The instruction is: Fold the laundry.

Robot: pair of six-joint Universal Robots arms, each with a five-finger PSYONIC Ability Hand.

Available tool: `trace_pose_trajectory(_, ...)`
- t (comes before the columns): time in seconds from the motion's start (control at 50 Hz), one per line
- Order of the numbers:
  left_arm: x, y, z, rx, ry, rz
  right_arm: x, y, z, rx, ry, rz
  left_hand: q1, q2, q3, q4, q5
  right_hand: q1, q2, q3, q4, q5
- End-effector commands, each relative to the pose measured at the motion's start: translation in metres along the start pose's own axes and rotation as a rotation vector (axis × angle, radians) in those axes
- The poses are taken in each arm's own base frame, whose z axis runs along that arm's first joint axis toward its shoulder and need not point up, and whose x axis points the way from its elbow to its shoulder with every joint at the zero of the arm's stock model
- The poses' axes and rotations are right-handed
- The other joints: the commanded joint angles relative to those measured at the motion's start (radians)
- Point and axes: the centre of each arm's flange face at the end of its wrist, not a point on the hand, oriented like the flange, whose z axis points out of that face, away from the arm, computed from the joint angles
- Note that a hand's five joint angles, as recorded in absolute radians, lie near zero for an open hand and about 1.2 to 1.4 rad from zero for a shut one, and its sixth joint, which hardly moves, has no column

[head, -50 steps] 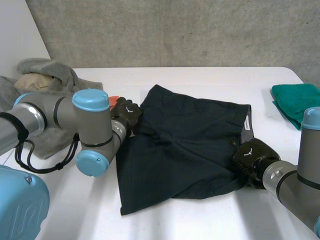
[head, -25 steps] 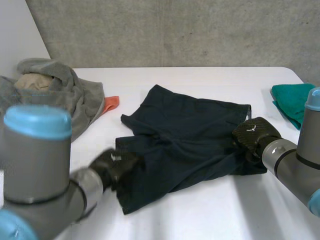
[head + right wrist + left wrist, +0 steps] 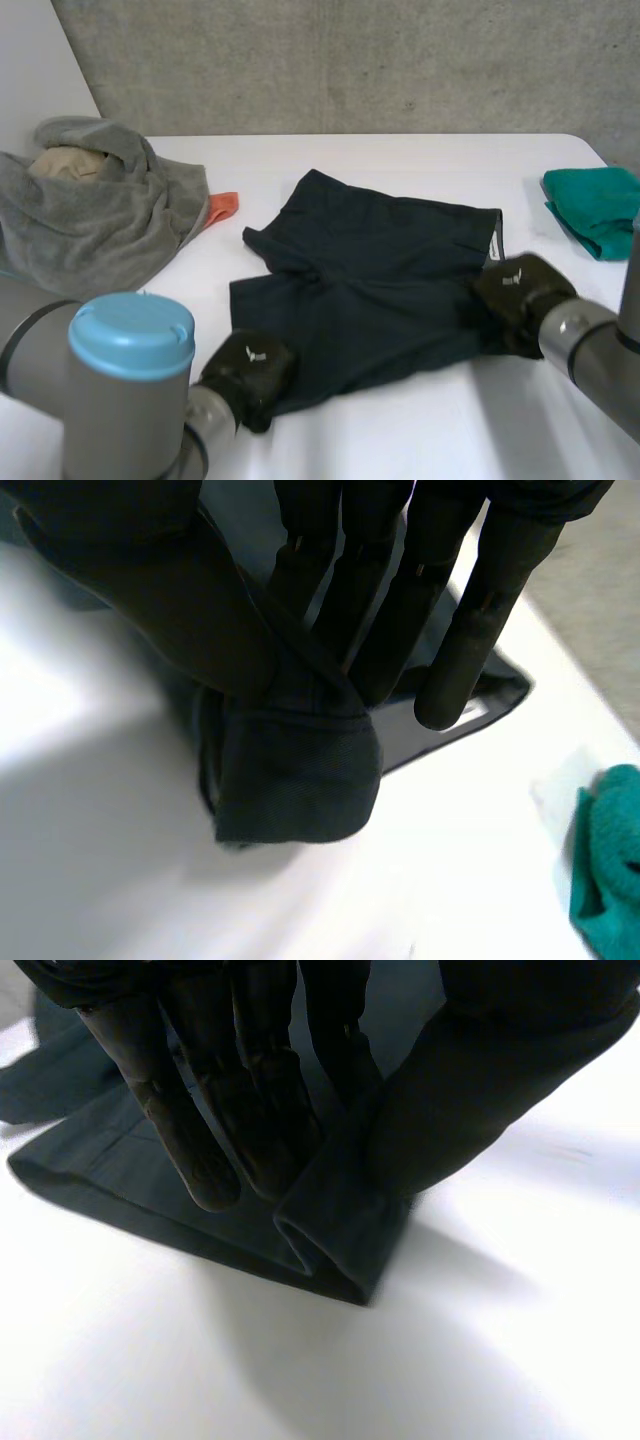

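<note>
While the dark shorts (image 3: 370, 270) lie spread across the middle of the white table (image 3: 400, 440), both hands grip them at the near edge. The left hand (image 3: 250, 365) is at the near left corner, on the hem of a leg; in the left wrist view its fingers (image 3: 200, 1150) lie almost straight on top of the cloth and its thumb (image 3: 490, 1080) closes in from the other side, so a fold of the hem is pinched between them and raised a little off the table. The right hand (image 3: 520, 285) is at the near right corner, close to the waistband; in the right wrist view its straight fingers (image 3: 450, 610) press a bunched fold of the cloth against the thumb (image 3: 140, 590), and the fold bulges out below the fingertips. The far part of the shorts lies flat, with shallow creases across the middle. A heap of grey towel (image 3: 90, 220) sits at the far left of the table, well apart from the shorts, with something beige (image 3: 65, 163) nested in its top; a bit of orange cloth (image 3: 222, 207) pokes out from its right side, near the shorts' far left corner; a folded teal cloth (image 3: 595, 205) lies at the table's right edge, beyond the right hand.
</note>
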Motion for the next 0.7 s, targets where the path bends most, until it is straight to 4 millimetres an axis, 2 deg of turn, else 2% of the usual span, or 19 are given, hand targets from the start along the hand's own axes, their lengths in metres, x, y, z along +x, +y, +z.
trace_pose_trajectory(0.02, 0.028, 0.025, -0.069, -0.284, 0.179, 0.271, -0.025, 0.042, -0.045, -0.250, -0.256, -0.344, 0.236, 0.202, 0.208, 0.200, 0.234, 0.291, 0.218, 0.205, 0.196, 0.232)
trace_pose_trajectory(0.08, 0.028, 0.020, -0.069, -0.255, 0.169, 0.272, -0.010, 0.046, -0.033, -0.248, -0.168, -0.301, 0.236, 0.202, 0.208, 0.200, 0.234, 0.291, 0.218, 0.205, 0.196, 0.232)
trace_pose_trajectory(0.22, 0.017, -0.030, -0.045, 0.019, 0.065, 0.240, 0.001, 0.031, -0.022, -0.165, -0.083, -0.225, 0.236, 0.202, 0.208, 0.200, 0.234, 0.291, 0.218, 0.205, 0.196, 0.232)
trace_pose_trajectory(0.24, 0.011, -0.041, -0.037, 0.073, 0.036, 0.228, 0.003, 0.029, -0.020, -0.153, -0.073, -0.214, 0.236, 0.202, 0.208, 0.200, 0.234, 0.291, 0.218, 0.205, 0.196, 0.232)
trace_pose_trajectory(0.3, 0.003, -0.056, -0.017, 0.136, -0.017, 0.214, 0.016, 0.015, -0.011, -0.082, 0.001, -0.172, 0.236, 0.202, 0.208, 0.200, 0.234, 0.291, 0.218, 0.205, 0.196, 0.232)
trace_pose_trajectory(0.32, -0.001, -0.063, -0.002, 0.165, -0.046, 0.215, 0.021, 0.011, -0.007, -0.060, 0.025, -0.161, 0.236, 0.202, 0.208, 0.200, 0.234, 0.291, 0.218, 0.205, 0.196, 0.232)
trace_pose_trajectory(0.34, -0.004, -0.068, 0.006, 0.182, -0.062, 0.218, 0.025, 0.007, -0.002, -0.036, 0.053, -0.151, 0.236, 0.202, 0.208, 0.200, 0.234, 0.291, 0.218, 0.205, 0.196, 0.232)
trace_pose_trajectory(0.38, -0.008, -0.076, 0.019, 0.213, -0.092, 0.227, 0.034, -0.001, 0.013, 0.015, 0.105, -0.132, 0.236, 0.202, 0.208, 0.200, 0.234, 0.291, 0.218, 0.205, 0.196, 0.232)
trace_pose_trajectory(0.4, -0.015, -0.086, 0.034, 0.256, -0.128, 0.237, 0.037, -0.003, 0.019, 0.031, 0.122, -0.127, 0.236, 0.202, 0.208, 0.200, 0.234, 0.291, 0.218, 0.205, 0.196, 0.232)
trace_pose_trajectory(0.44, -0.022, -0.095, 0.051, 0.293, -0.166, 0.252, 0.045, -0.009, 0.036, 0.081, 0.171, -0.124, 0.236, 0.202, 0.208, 0.200, 0.234, 0.291, 0.218, 0.205, 0.196, 0.232)
trace_pose_trajectory(0.46, -0.029, -0.101, 0.069, 0.323, -0.203, 0.267, 0.048, -0.011, 0.041, 0.095, 0.185, -0.124, 0.236, 0.202, 0.208, 0.200, 0.234, 0.291, 0.218, 0.205, 0.196, 0.232)
trace_pose_trajectory(0.5, -0.037, -0.107, 0.086, 0.352, -0.237, 0.289, 0.051, -0.014, 0.053, 0.124, 0.210, -0.129, 0.236, 0.202, 0.208, 0.200, 0.234, 0.291, 0.218, 0.205, 0.196, 0.232)
trace_pose_trajectory(0.54, -0.049, -0.118, 0.108, 0.408, -0.302, 0.324, 0.051, -0.019, 0.075, 0.173, 0.239, -0.143, 0.236, 0.202, 0.208, 0.200, 0.234, 0.291, 0.218, 0.205, 0.196, 0.232)
trace_pose_trajectory(0.58, -0.052, -0.125, 0.122, 0.448, -0.336, 0.352, 0.051, -0.021, 0.091, 0.198, 0.263, -0.150, 0.236, 0.202, 0.208, 0.200, 0.234, 0.291, 0.218, 0.205, 0.196, 0.232)
trace_pose_trajectory(0.6, -0.054, -0.128, 0.130, 0.465, -0.355, 0.364, 0.050, -0.024, 0.108, 0.221, 0.287, -0.158, 0.236, 0.202, 0.208, 0.200, 0.234, 0.291, 0.218, 0.205, 0.196, 0.232)
trace_pose_trajectory(0.62, -0.057, -0.134, 0.143, 0.503, -0.395, 0.384, 0.049, -0.025, 0.116, 0.231, 0.301, -0.165, 0.236, 0.202, 0.208, 0.200, 0.234, 0.291, 0.218, 0.205, 0.196, 0.232)
trace_pose_trajectory(0.7, -0.068, -0.142, 0.167, 0.539, -0.513, 0.369, 0.053, -0.029, 0.153, 0.266, 0.383, -0.175, 0.236, 0.202, 0.208, 0.200, 0.234, 0.291, 0.218, 0.205, 0.196, 0.232)
